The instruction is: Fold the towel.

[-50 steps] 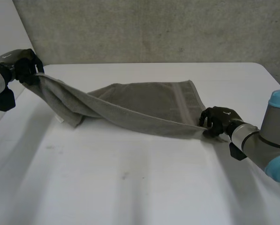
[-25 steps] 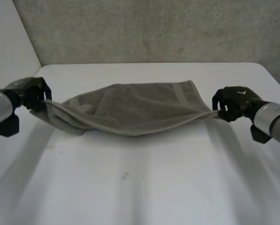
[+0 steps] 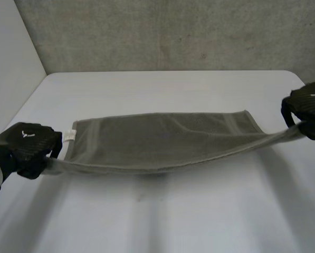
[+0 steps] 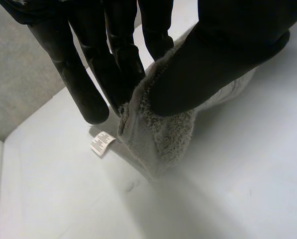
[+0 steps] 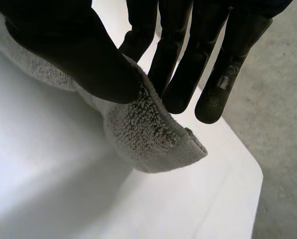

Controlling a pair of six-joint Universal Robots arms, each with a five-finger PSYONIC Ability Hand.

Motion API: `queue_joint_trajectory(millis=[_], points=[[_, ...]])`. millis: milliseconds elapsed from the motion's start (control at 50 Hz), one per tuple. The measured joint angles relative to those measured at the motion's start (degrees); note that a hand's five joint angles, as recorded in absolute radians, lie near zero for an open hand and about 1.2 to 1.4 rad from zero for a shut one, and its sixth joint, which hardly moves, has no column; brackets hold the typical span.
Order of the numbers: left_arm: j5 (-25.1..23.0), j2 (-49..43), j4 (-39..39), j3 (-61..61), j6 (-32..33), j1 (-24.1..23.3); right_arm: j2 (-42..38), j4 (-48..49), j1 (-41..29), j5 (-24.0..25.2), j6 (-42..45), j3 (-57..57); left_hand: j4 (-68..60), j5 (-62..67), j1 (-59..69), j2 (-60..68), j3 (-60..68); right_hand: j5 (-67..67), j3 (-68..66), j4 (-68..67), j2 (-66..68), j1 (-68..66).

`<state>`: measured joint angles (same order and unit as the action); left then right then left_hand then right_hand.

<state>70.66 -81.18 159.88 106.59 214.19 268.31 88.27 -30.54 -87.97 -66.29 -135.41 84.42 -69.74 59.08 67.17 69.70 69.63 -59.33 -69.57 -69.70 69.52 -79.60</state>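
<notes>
Left hand (image 3: 28,150): It pinches the towel's near left corner. The thumb presses the cloth against the fingers, and the grip looks tight.
Tag (image 3: 69,135): A small white tag sticks out of the towel's left end, just beside the left hand.
Towel (image 3: 162,138): It is grey and fluffy. It is spread out wide between the two hands, over the middle of the table (image 3: 162,216). The near edge is pulled into a line, but it dips a bit in the middle. I cannot tell if the far edge rests on the table.
Right hand (image 3: 309,108): It pinches the near right corner, with the cloth caught between thumb and fingers. This hand is held a bit higher than the left one.
How it will handle: I think it is soft, floppy and light. It will droop wherever nobody holds it. It is not slippery, and it will not break.
Where to hold: The corners look best, just as now. Holding both keeps the edge straight, so the fold can come out neat.
</notes>
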Motion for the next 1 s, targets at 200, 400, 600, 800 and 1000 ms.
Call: queue_joint_trajectory(millis=[200,400,600,800,1000], points=[[-0.1,-0.8,-0.9,0.6,5.8,0.2,0.0,-3.0,2.0,0.9,6.5,1.9,0.0,0.0,0.0,0.0,0.0,0.0,0.0,0.0,0.0,0.0],[0.4,-17.1,4.8,-7.9,5.2,-1.9,-14.0,9.3,0.3,0.8,4.7,-1.4,0.0,0.0,0.0,0.0,0.1,0.0,0.0,0.0,0.0,-0.1],[0.9,-35.7,7.7,-25.1,4.4,-5.8,-30.1,20.3,-4.6,-0.9,-2.6,-12.9,0.0,0.0,0.0,0.0,0.1,0.0,0.0,0.0,0.0,-0.2],[5.5,-52.9,11.1,-46.7,2.7,-8.6,-45.5,27.1,-8.8,-6.7,-6.9,-30.5,0.0,0.0,0.0,0.0,0.1,0.0,0.0,0.0,0.0,-0.2],[9.7,-65.4,11.2,-66.6,2.3,-10.0,-56.6,27.4,-11.0,-11.0,-8.0,-47.5,0.0,0.0,0.0,0.0,0.1,0.0,0.0,0.0,0.0,-0.2]])
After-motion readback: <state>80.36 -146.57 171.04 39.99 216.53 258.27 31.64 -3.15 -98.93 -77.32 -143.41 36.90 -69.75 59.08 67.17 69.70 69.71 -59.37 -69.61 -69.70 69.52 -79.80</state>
